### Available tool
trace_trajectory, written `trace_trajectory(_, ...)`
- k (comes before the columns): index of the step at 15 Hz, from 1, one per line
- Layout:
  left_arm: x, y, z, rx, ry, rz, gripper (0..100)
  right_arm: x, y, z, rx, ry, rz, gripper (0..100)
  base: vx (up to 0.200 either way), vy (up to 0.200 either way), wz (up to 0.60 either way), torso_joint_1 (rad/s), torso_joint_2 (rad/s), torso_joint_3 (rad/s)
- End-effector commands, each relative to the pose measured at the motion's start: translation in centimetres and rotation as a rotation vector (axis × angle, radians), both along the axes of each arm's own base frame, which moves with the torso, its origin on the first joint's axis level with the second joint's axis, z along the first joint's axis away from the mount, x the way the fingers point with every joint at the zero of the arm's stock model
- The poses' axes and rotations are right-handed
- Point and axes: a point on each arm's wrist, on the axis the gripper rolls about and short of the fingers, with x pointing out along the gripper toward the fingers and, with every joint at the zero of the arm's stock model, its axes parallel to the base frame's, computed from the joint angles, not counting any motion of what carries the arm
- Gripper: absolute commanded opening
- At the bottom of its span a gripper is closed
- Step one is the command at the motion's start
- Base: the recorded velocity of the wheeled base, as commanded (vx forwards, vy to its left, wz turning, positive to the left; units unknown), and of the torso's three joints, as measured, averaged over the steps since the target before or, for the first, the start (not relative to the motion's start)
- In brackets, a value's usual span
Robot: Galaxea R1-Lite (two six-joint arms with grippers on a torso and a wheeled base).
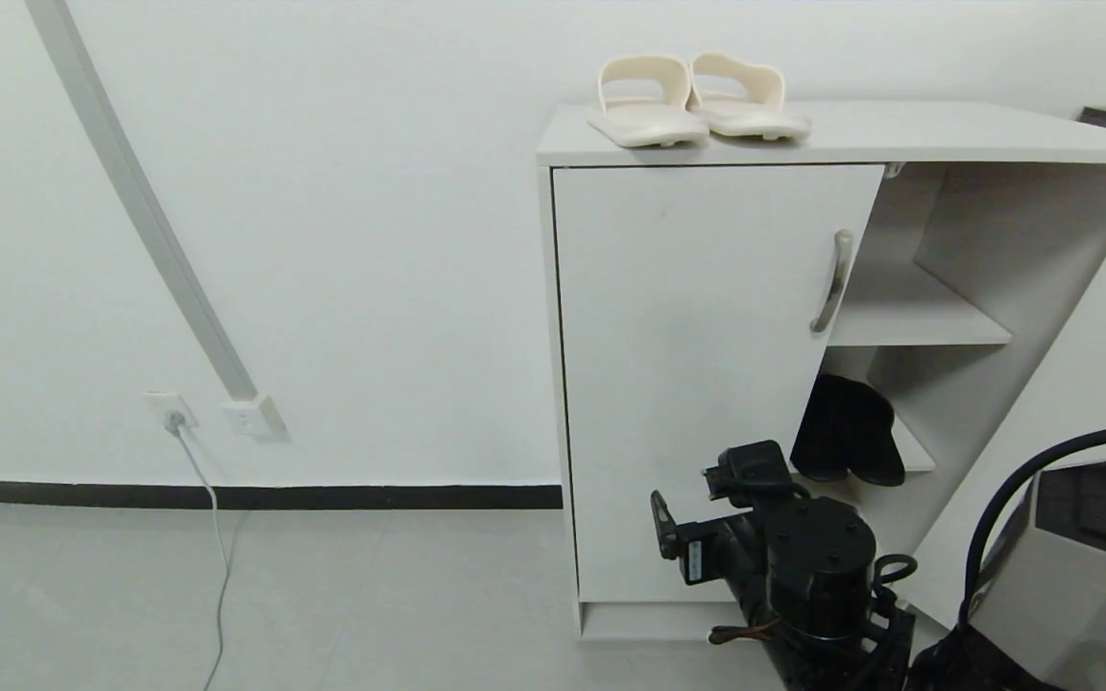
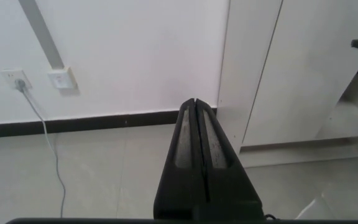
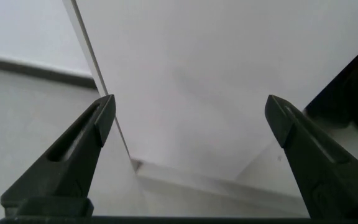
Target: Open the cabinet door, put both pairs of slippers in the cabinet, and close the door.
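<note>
A cream pair of slippers (image 1: 697, 101) lies on top of the white cabinet (image 1: 947, 130). The cabinet's left door (image 1: 697, 365), with a metal handle (image 1: 836, 280), is closed. Its right door (image 1: 1071, 403) stands swung open, showing two shelves. A black pair of slippers (image 1: 846, 432) leans on the lower shelf, also seen as the black pair (image 3: 353, 93) in the right wrist view. My right gripper (image 1: 707, 499) is open and empty, low down in front of the closed door (image 3: 216, 74). My left gripper (image 2: 195, 102) is shut and empty, above the floor to the left of the cabinet (image 2: 291, 74).
A wall socket with a plugged-in cable (image 1: 169, 413) and a switch box under a slanting grey conduit (image 1: 251, 415) sit on the wall left of the cabinet. The cable (image 2: 48, 143) trails down over the bare tiled floor. A black skirting strip (image 1: 227, 496) runs along the wall.
</note>
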Motion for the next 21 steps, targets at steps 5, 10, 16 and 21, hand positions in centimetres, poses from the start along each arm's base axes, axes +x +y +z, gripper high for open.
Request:
trace_trajectory(5, 0.0, 0.0, 0.0, 0.0, 0.0, 0.0, 0, -0.04, -0.02, -0.08, -0.003, 0.003, -0.001, 100, 0.0, 0.0, 0.0, 0.07, -0.45, -0.36)
trace_trajectory(10, 0.0, 0.0, 0.0, 0.0, 0.0, 0.0, 0, -0.08, 0.0, -0.03, -0.002, 0.002, 0.001, 100, 0.0, 0.0, 0.0, 0.117, -0.46, -0.334)
trace_trajectory(16, 0.0, 0.0, 0.0, 0.0, 0.0, 0.0, 0, -0.1, -0.02, 0.04, -0.003, -0.013, 0.002, 100, 0.0, 0.0, 0.0, 0.168, -0.48, -0.323)
trace_trajectory(21, 0.0, 0.0, 0.0, 0.0, 0.0, 0.0, 0, -0.1, -0.01, -0.01, -0.004, -0.012, 0.002, 100, 0.0, 0.0, 0.0, 0.199, -0.51, -0.313)
